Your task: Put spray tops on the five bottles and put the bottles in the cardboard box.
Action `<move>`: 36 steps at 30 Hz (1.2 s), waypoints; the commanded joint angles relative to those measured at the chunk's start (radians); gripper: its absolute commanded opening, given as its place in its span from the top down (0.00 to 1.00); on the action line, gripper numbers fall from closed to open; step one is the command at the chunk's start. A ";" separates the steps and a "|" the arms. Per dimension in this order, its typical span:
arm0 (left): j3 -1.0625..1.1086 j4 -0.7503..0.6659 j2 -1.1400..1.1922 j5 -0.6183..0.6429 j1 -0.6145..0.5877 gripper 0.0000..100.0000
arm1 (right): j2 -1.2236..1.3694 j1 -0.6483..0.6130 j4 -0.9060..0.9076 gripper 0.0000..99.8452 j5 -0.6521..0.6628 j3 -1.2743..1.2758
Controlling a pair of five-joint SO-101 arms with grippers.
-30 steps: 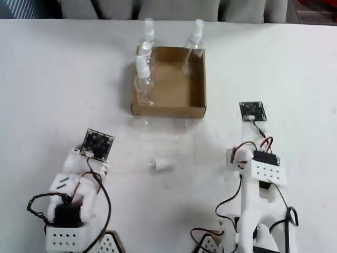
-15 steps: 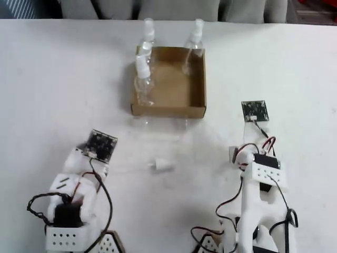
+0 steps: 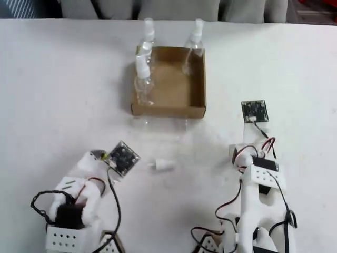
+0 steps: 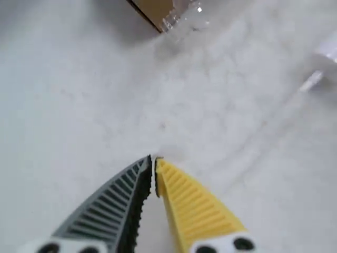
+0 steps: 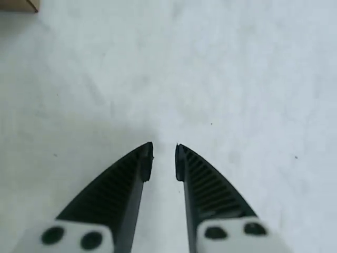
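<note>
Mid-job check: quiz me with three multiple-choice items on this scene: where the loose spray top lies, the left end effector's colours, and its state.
1. Where is the loose spray top? A. on the table in front of the cardboard box; B. on the floor; C. on a chair.
2. Finger colours of the left end effector? A. both white; B. grey and yellow; C. red and blue.
3. The left end effector is: A. wide open; B. shut on a cable; C. shut on nothing.
Key: 1 A, it lies on bare table before the cardboard box; 2 B, its wrist view shows them; 3 C, the tips meet with nothing between.
</note>
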 commanded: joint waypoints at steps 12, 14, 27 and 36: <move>-0.516 0.198 0.449 -0.077 0.127 0.98 | 0.085 0.018 -0.090 0.96 0.005 -0.035; -0.552 0.218 0.512 -0.100 0.182 0.98 | 0.101 0.018 -0.088 0.96 0.005 -0.043; -0.502 0.236 0.627 -0.367 0.541 0.98 | 0.104 0.019 -0.088 0.96 0.009 -0.046; -0.506 0.078 0.762 -0.365 0.570 0.81 | 0.104 0.033 -0.088 0.96 0.011 -0.046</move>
